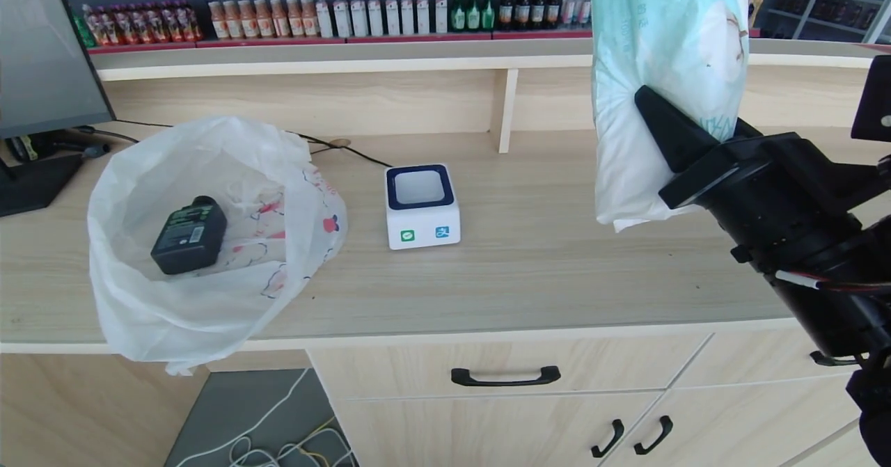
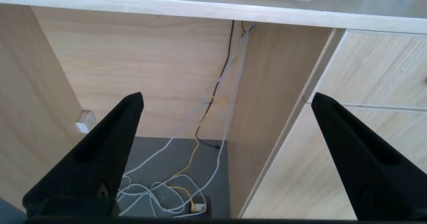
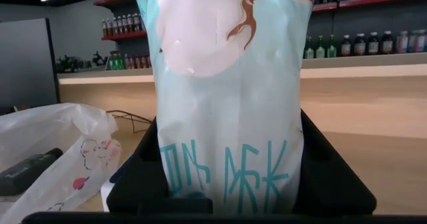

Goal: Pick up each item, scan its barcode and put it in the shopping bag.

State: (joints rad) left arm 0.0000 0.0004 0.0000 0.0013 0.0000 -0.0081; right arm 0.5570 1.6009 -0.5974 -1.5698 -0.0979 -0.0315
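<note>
Shopping bag (image 1: 132, 314) first, from the head view: one white bag, mouth open, on the left of the tabletop (image 1: 557, 272), with one dark bottle (image 1: 189, 235) lying inside it. One white scanner (image 1: 422, 206) sits just right of the bag, window facing up. Over on the right, one pale packet (image 1: 661, 70) hangs upright above the tabletop, well apart from the bag. The right gripper (image 1: 669, 119) is clamped on its lower half, one black finger across the near face. A dark monitor (image 1: 42, 49) stands at the far left, a shelf of bottles (image 1: 348, 14) runs along the back, and four drawer handles (image 1: 505, 376) show on the cabinet front below.

Down to the left wrist view, and a different scene. The left gripper (image 2: 227, 157) is spread wide and holds nothing, hanging below the tabletop edge and facing an open recess in the cabinet. Loose cables (image 2: 167, 191) trail down the recess wall and coil on the floor, a drawer front (image 2: 373, 117) stands to one side, and a scrap of the bag peeks over the edge above.

Right wrist view: the packet, turquoise print on its face, is pinched between the two black fingers and blocks the middle of the scene. Beside it lies the bag with the bottle's dark end showing — and the bottle shelf behind.
</note>
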